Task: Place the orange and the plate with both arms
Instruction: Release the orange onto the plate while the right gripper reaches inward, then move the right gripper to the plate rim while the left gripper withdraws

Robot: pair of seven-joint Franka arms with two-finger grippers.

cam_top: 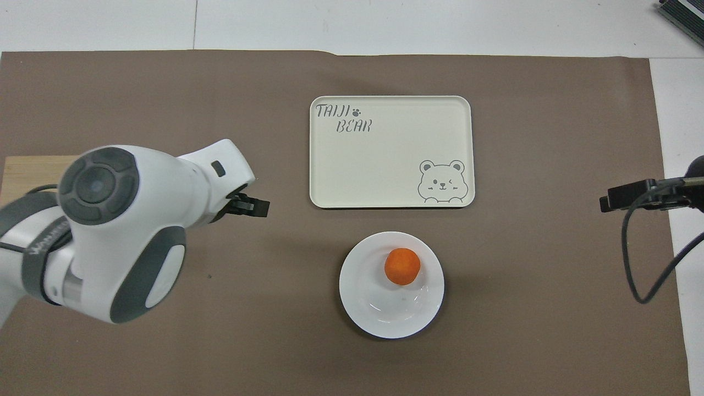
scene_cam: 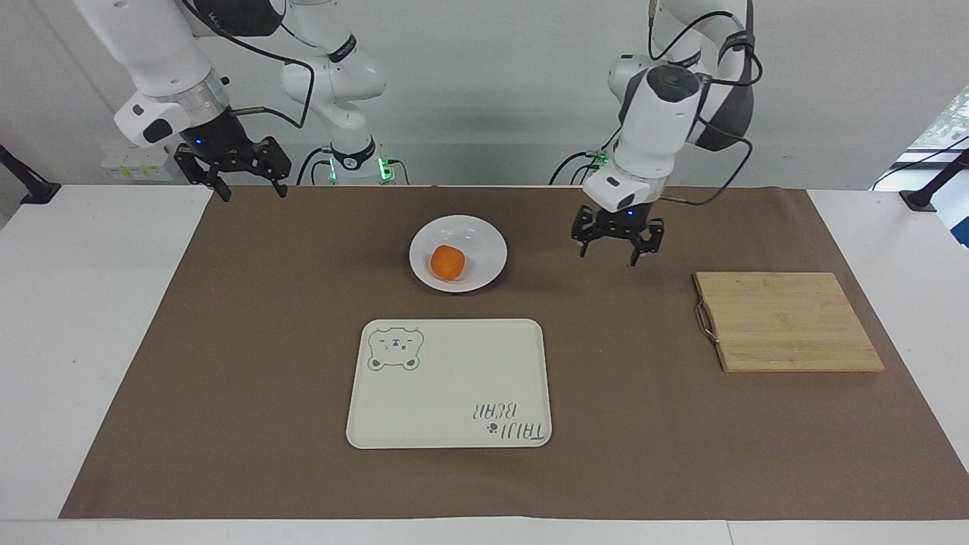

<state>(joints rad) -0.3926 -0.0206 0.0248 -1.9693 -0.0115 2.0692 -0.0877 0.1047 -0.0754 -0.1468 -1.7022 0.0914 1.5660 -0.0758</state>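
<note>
The orange (scene_cam: 447, 262) lies in the white plate (scene_cam: 488, 241) on the brown mat, a little off the plate's middle; both show in the overhead view, orange (cam_top: 402, 266) and plate (cam_top: 379, 313). My left gripper (scene_cam: 615, 254) hangs open and empty over the bare mat between the plate and the cutting board, clear of both. In the overhead view the left arm's body hides most of it (cam_top: 248, 206). My right gripper (scene_cam: 253, 194) is open and empty, raised over the mat's edge at the right arm's end, where that arm waits.
A cream tray with a bear drawing (scene_cam: 454, 378) lies on the mat farther from the robots than the plate (cam_top: 385, 159). A wooden cutting board (scene_cam: 787, 322) lies toward the left arm's end, partly covered by the left arm in the overhead view (cam_top: 33, 165).
</note>
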